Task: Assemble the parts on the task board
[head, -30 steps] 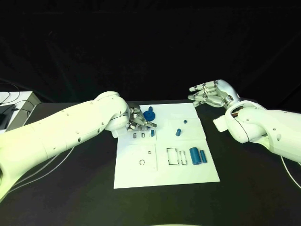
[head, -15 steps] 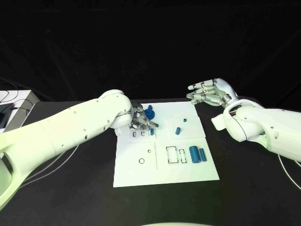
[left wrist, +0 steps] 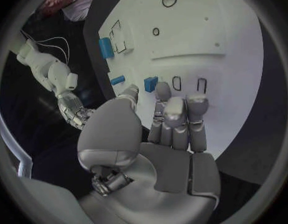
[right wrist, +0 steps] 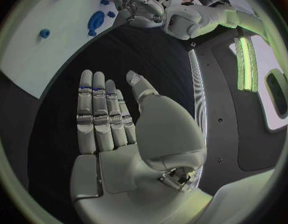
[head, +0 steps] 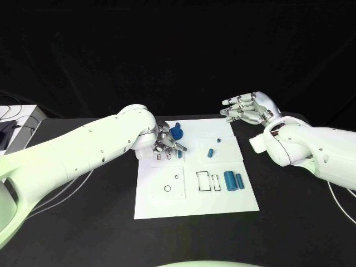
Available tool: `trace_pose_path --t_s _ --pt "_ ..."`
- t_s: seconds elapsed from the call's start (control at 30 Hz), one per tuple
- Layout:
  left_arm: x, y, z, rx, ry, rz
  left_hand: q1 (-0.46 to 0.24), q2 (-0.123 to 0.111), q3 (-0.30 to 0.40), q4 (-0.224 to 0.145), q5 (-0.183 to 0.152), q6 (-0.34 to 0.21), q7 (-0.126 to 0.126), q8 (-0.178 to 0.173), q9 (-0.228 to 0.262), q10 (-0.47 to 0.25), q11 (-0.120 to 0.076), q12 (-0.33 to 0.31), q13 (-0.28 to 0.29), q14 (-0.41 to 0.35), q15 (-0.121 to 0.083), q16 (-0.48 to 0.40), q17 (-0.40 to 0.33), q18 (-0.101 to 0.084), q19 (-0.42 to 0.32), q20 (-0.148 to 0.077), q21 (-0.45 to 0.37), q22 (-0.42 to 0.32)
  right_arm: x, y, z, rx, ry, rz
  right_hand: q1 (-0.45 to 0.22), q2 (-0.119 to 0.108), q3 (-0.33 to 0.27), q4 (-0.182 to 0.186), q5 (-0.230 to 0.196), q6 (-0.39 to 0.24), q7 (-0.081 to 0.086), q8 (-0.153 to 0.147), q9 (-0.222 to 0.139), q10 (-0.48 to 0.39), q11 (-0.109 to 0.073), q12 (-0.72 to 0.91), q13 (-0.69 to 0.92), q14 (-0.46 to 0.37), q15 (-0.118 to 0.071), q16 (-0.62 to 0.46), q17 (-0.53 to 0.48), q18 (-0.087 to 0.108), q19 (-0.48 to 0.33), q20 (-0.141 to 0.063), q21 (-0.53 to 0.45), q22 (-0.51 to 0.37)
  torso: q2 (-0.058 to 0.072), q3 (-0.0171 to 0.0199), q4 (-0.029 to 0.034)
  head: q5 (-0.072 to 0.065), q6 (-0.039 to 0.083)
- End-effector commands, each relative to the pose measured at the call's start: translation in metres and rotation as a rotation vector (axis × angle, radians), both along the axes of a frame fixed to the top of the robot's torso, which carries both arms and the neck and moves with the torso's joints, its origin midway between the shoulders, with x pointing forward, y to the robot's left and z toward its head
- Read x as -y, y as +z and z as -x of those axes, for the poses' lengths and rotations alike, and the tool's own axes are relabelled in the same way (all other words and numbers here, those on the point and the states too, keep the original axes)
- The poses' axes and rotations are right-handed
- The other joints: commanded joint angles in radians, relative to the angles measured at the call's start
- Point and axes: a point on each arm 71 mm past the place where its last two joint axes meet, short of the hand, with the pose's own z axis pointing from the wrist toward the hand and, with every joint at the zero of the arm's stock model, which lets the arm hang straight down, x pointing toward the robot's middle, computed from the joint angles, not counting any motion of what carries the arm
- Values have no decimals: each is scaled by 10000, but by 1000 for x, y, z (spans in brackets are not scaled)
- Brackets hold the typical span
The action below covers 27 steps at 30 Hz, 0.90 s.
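At the board's (head: 196, 192) far left corner, the left hand (head: 167, 143), fingers apart and empty, had edged beside a blue part (head: 177, 133) there, suggesting a pickup was near, while the right hand (head: 248, 108) stayed open, raised beyond the board.

white arms (head: 82, 153), silver jointed hands (right wrist: 128, 134).

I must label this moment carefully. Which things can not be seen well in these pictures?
- Head view: the left hand covers the task board beneath it.
- Left wrist view: the fingers hide any contact with the small blue part.
- Right wrist view: the large blue part is too small to identify.
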Motion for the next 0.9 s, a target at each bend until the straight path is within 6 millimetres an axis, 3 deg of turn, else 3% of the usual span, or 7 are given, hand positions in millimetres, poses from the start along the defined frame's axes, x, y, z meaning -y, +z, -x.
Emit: trace_pose_path --t_s 0.03,0.37,0.67,0.9 --pt "2 -1 1 -114 -229 -101 2 -97 60 -5 48 22 44 -60 19 -78 9 -60 -9 -13 -42 -34 11 -49 53 48 -41 22 -1 0 0 61 10 -35 47 -61 25 59 80 -70 -19 -33 5 -82 -12 -24 -16 -51 12 -21 -16 41 -85 27 47 -27 -6 -3 1 -10 -19" --pt "-1 -2 -1 -139 -179 -120 25 -56 81 -37 46 29 41 -52 38 -83 7 -61 -12 -12 -43 -40 10 -49 52 53 -51 37 -1 -1 0 24 -3 -36 49 -55 27 64 84 -70 -20 -31 6 -83 -10 -24 -16 -57 13 -19 -14 44 -96 31 64 -55 -7 -10 17 -32 -38" --pt "0 -4 -1 -226 -232 -101 71 105 87 -384 40 48 44 -106 39 -81 15 -98 -41 -15 -36 -77 17 -74 35 36 -108 83 -2 -1 0 29 -63 -40 57 -53 38 66 106 -73 -16 -32 5 -89 -7 -26 -17 -69 17 -19 -15 45 -112 34 87 -84 5 -15 7 -23 -53" --pt "1 -5 -1 -246 -213 -38 63 95 83 -401 27 53 54 -111 41 -86 16 -105 -44 -20 -32 -85 16 -81 26 30 -126 81 -2 -2 0 22 -87 -46 56 -49 46 69 112 -67 -19 -30 6 -84 -12 -24 -16 -66 15 -19 -14 47 -116 34 98 -91 -1 2 20 -21 -104"
